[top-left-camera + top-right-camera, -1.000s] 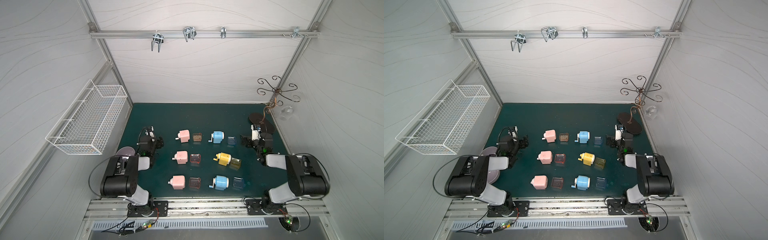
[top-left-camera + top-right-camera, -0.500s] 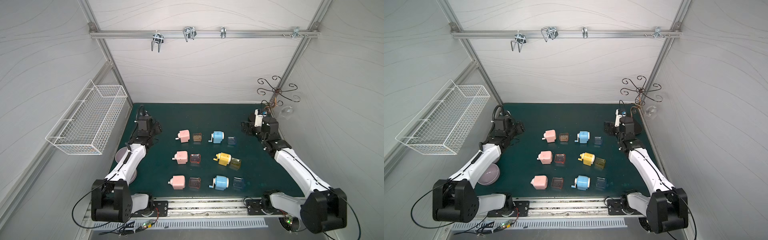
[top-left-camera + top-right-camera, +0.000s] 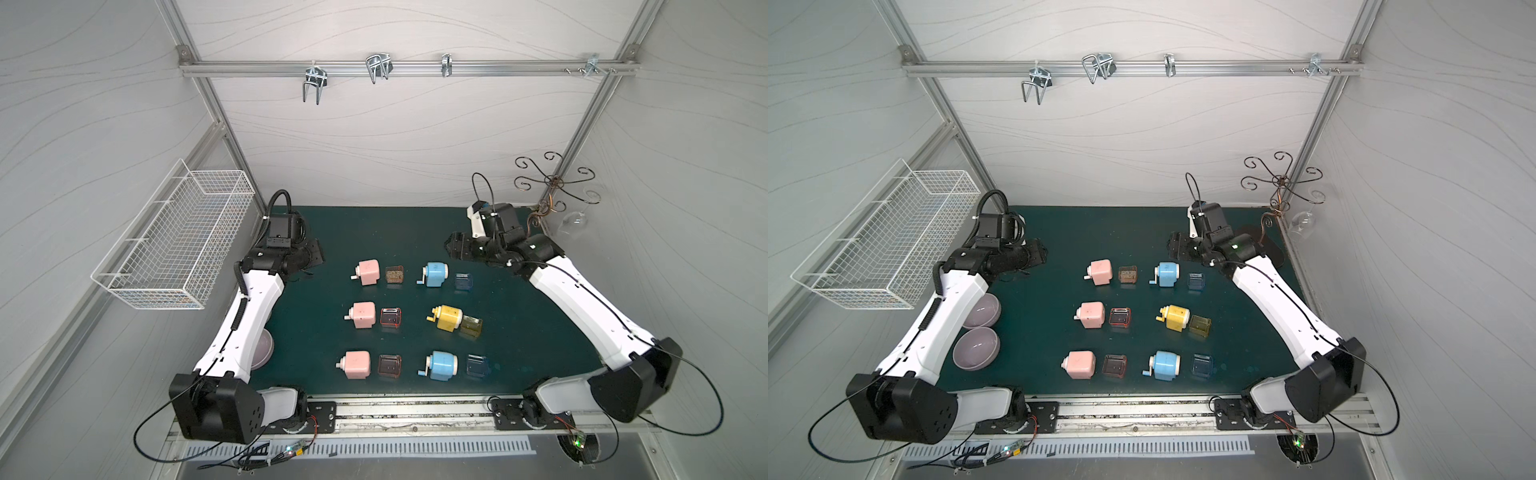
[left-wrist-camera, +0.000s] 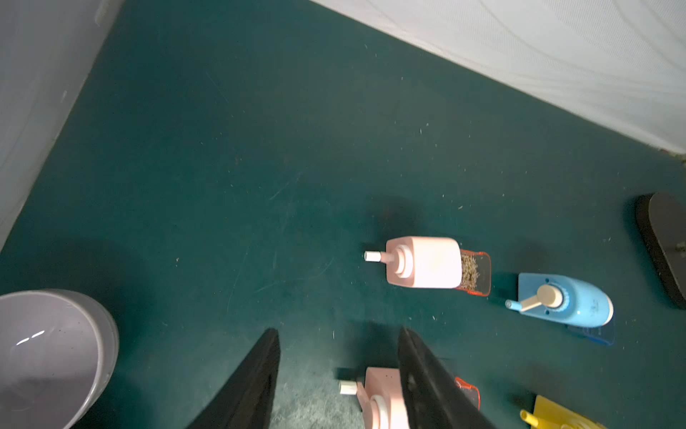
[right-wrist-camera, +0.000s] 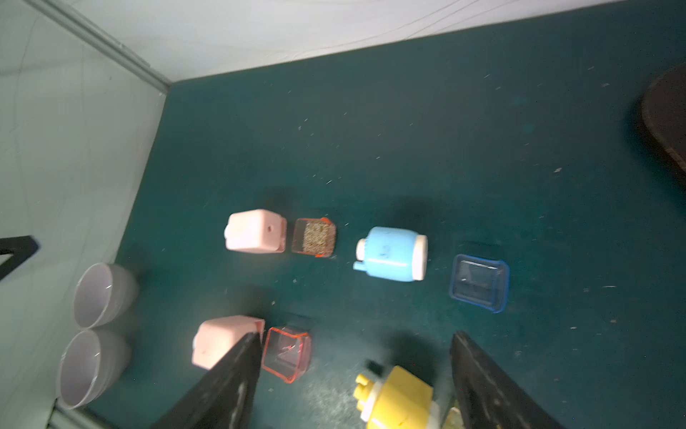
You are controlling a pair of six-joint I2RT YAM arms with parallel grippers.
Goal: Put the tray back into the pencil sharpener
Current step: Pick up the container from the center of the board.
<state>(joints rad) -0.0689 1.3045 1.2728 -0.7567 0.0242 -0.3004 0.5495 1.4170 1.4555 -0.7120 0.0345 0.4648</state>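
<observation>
- Tray (image 5: pixel 296 241) holding shavings (image 5: pixel 315 237) sat outside, just beside the pink pencil sharpener (image 5: pixel 256 232).
- Left gripper (image 4: pixel 338 330) hung narrowly parted, empty.
- Right gripper (image 5: pixel 355 334) gaped wide, empty.

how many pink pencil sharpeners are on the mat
3, in one column: back-row pink sharpener, middle-row pink sharpener, front-row pink sharpener. None appears hidden.

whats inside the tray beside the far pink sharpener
Brownish pencil shavings fill the tray beside the far pink sharpener. Its floor is hidden under them.
</observation>
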